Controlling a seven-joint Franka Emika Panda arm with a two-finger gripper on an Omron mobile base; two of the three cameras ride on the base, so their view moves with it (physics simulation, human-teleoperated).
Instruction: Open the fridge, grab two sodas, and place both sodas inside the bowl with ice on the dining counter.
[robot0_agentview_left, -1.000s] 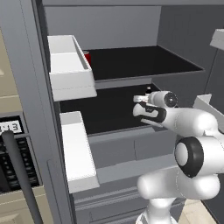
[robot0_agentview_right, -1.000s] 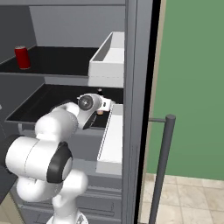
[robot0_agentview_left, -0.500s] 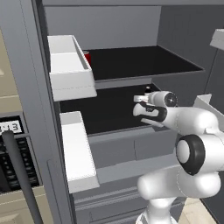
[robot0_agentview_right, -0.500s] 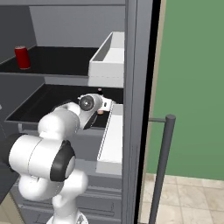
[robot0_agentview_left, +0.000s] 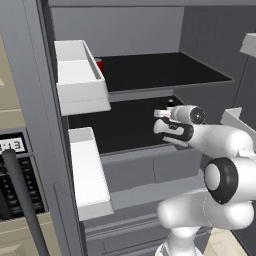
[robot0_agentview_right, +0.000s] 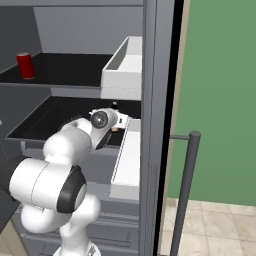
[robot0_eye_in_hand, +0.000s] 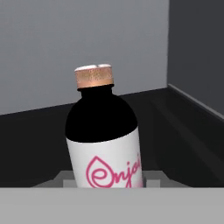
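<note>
The gripper (robot0_agentview_left: 161, 120) reaches level into the open fridge (robot0_agentview_left: 150, 35), over the lower black shelf (robot0_agentview_left: 120, 127), with the white forearm stretched out horizontally behind it and the elbow joint bulging low in front of the drawers. In the hand view a dark bottle (robot0_eye_in_hand: 105, 135) with a copper-coloured cap and a white label with pink lettering stands upright right at the gripper, rising between the two pale finger blocks at the bottom edge. The blocks sit close against either side of the bottle's base, so the jaws stand narrowed around it; whether they actually press on it I cannot tell. From the right base view the wrist (robot0_agentview_right: 102, 120) sits just inside the right door's edge, and a small dark cap shows beyond it.

One soda (robot0_agentview_right: 25, 65), a red can with a dark top, stands upright on the upper black shelf (robot0_agentview_right: 75, 70), far to the left and well apart from the hand. In the left base view a sliver of red shows behind the white door bin (robot0_agentview_left: 80, 75) on that same shelf. Both doors stand open, each with white bins.
</note>
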